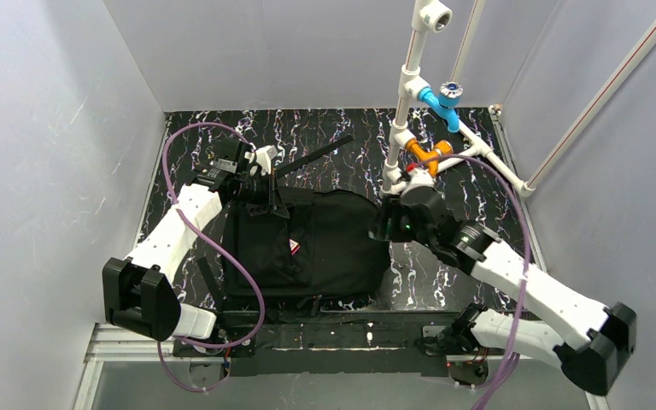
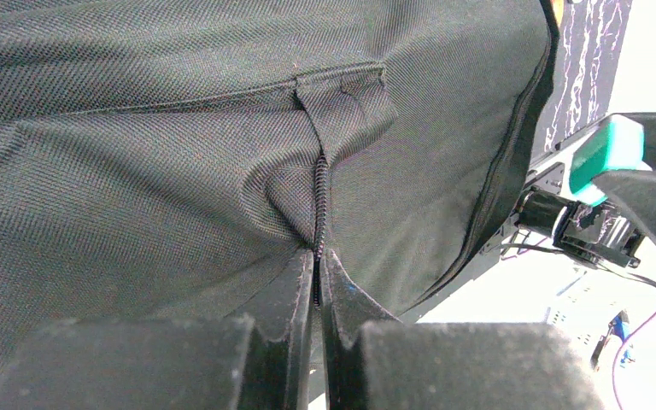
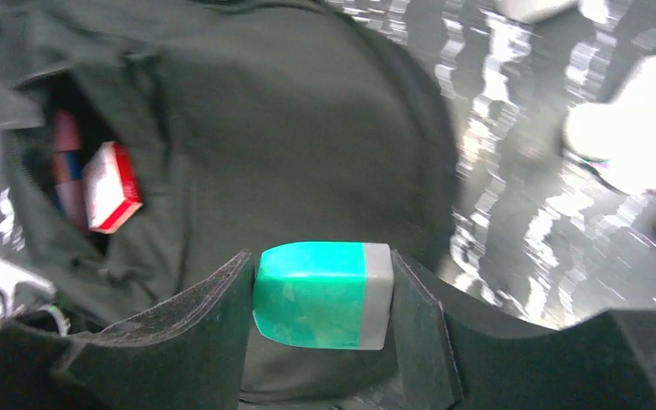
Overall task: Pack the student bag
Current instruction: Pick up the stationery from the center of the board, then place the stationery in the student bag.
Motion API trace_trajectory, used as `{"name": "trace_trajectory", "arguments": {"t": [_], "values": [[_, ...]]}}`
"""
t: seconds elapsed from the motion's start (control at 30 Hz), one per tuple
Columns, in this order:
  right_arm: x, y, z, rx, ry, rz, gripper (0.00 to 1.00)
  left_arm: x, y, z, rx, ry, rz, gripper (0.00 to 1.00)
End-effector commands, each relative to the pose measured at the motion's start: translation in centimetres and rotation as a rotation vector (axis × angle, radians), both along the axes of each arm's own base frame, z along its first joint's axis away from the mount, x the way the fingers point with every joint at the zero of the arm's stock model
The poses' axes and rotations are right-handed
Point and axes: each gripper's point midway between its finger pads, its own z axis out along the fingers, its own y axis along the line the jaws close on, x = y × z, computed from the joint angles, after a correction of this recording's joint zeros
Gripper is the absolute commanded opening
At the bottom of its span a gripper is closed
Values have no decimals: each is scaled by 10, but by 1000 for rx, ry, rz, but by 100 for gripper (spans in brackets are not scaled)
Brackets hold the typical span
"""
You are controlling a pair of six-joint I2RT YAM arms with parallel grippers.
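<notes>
The student bag (image 1: 307,248) is a large black backpack lying flat in the middle of the table. My left gripper (image 1: 260,184) is at its far left corner, shut on the bag's zipper edge (image 2: 319,196), with the jaws (image 2: 318,265) pinched together on it. My right gripper (image 1: 386,226) is at the bag's right side, shut on a green and grey eraser (image 3: 316,295). The eraser also shows in the left wrist view (image 2: 608,152). In the right wrist view the bag's opening (image 3: 68,171) gapes at the left, with a red and white box (image 3: 111,188) inside.
A white pipe frame (image 1: 406,102) with a blue fitting (image 1: 442,98) and an orange fitting (image 1: 427,154) stands at the back right. A black strap (image 1: 312,158) runs out behind the bag. White walls enclose the marbled table (image 1: 444,273).
</notes>
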Motion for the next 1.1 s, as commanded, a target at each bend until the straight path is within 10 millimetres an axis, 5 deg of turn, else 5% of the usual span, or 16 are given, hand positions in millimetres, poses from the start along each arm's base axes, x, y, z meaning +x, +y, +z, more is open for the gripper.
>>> {"name": "trace_trajectory", "arguments": {"t": [0.0, 0.13, 0.37, 0.6, 0.8, 0.87, 1.0, 1.07], "values": [[14, 97, 42, 188, -131, 285, 17, -8, 2, 9, -6, 0, -3, 0], [17, 155, 32, 174, -175, 344, 17, -10, 4, 10, 0, -3, 5, 0], [4, 222, -12, 118, -182, 429, 18, -12, 4, 9, 1, 7, 6, 0], [-2, 286, 10, 406, -172, 496, 30, -12, 3, 13, -11, 5, 13, 0], [26, 281, 36, 562, -266, 395, 52, -14, 4, 15, -15, 0, 20, 0], [37, 273, 35, 556, -296, 360, 59, -16, 4, 14, -15, 4, 21, 0], [53, 264, 19, 461, -302, 367, 92, -17, 5, 12, -12, 6, 23, 0], [52, 262, 9, 381, -266, 415, 98, -17, 5, 12, -11, 2, 20, 0]]}}
